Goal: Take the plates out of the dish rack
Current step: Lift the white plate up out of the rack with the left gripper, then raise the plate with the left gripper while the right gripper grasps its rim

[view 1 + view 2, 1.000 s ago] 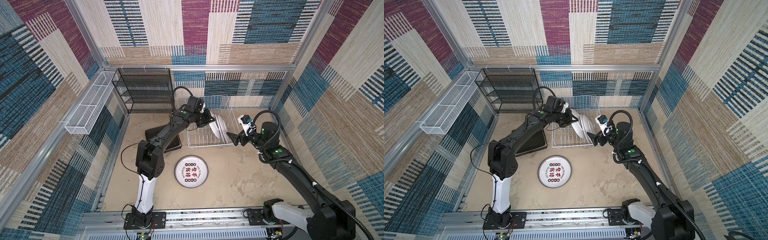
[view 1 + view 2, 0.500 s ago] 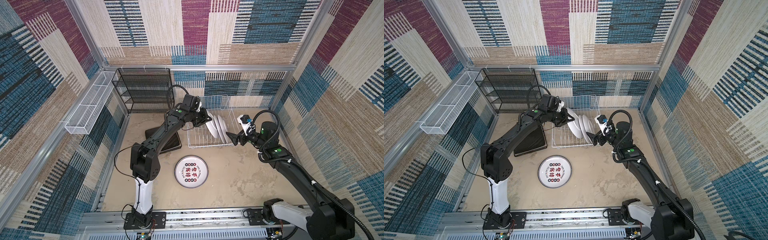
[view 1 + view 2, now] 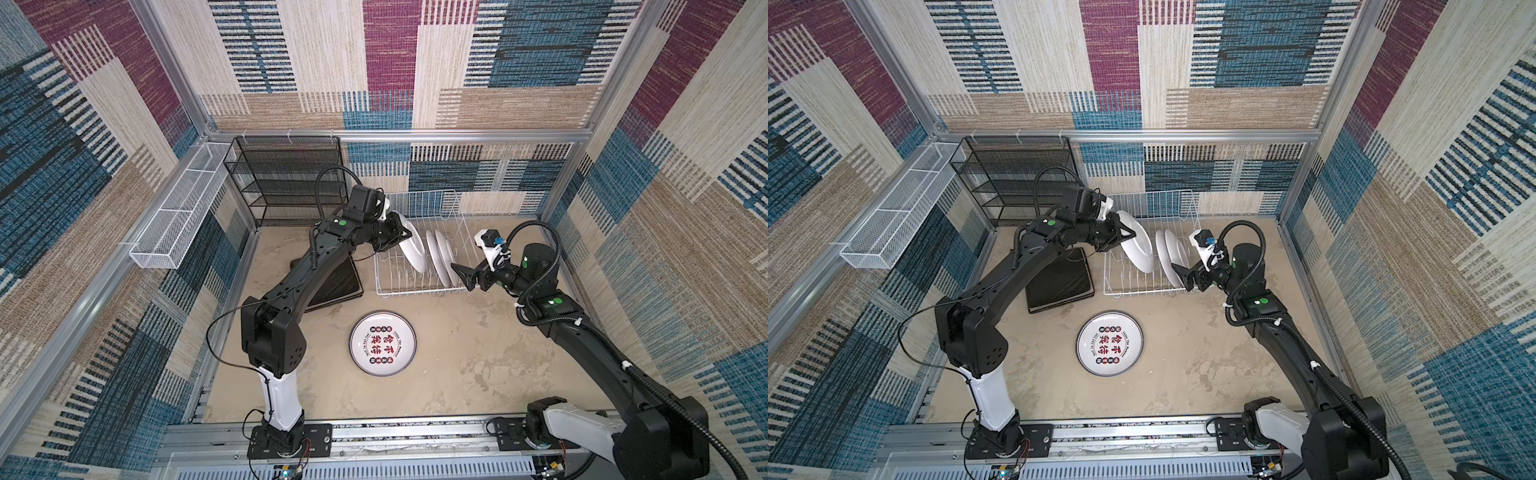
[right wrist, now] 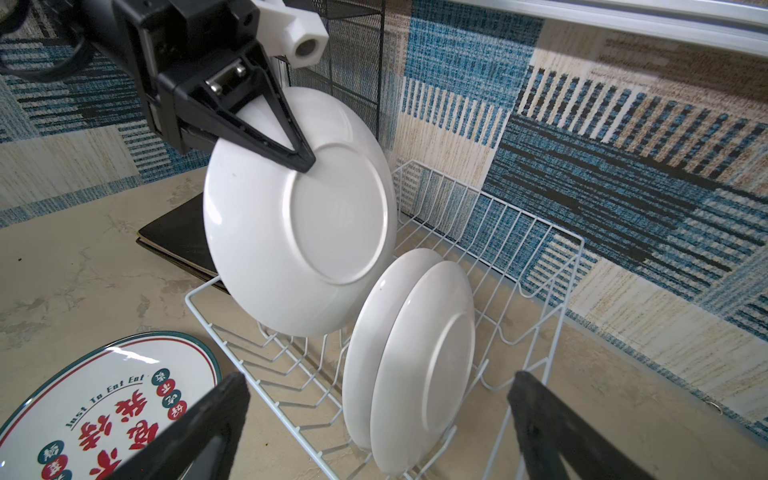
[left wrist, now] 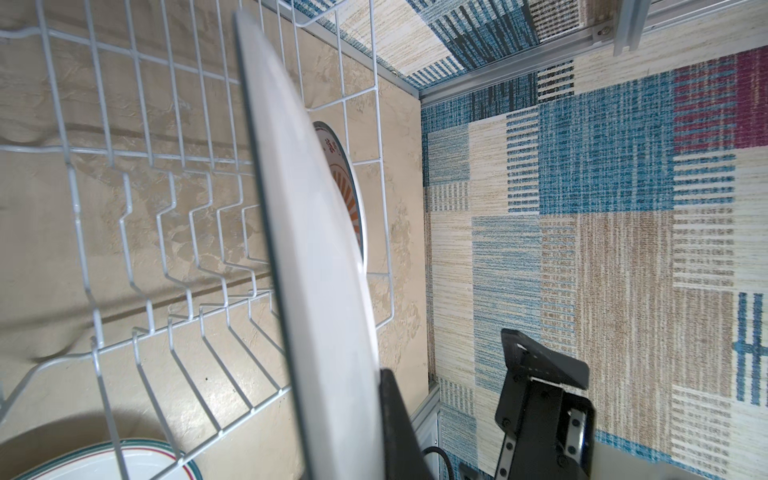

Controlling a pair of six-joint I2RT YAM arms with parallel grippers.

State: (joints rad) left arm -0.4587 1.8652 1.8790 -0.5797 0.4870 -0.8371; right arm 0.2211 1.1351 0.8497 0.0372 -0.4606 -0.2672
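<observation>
Patterned cloth walls are closing in a sandy, stone-look surface, and the white wire rack is sitting toward its back edge, right of the middle. My left claw is clamping tight on the upper rim of a round white plate, holding it tilted above the rack's left end with its plain back turned toward my right arm. Whether its lower edge is clear of the prongs I cannot tell. Two more round plates are standing on edge, close together, near the rack's right end. My right claw is hanging wide apart and empty just outside the rack's front right corner, facing them. Another round plate is already lying face up near the middle of the surface, in front of the rack, and a stack of black square plates is lying just beside the rack's left side. I am judging this as the middle of the unloading, with one plate coming out and two waiting. The next move is calling for height first, so the bottom rim is clearing the wires. After that comes a turn of the plate and a gentle pass to my right claw, which is closing on it before my left claw is letting go. The grip is only on a thin rim, so I am wanting it slow.
</observation>
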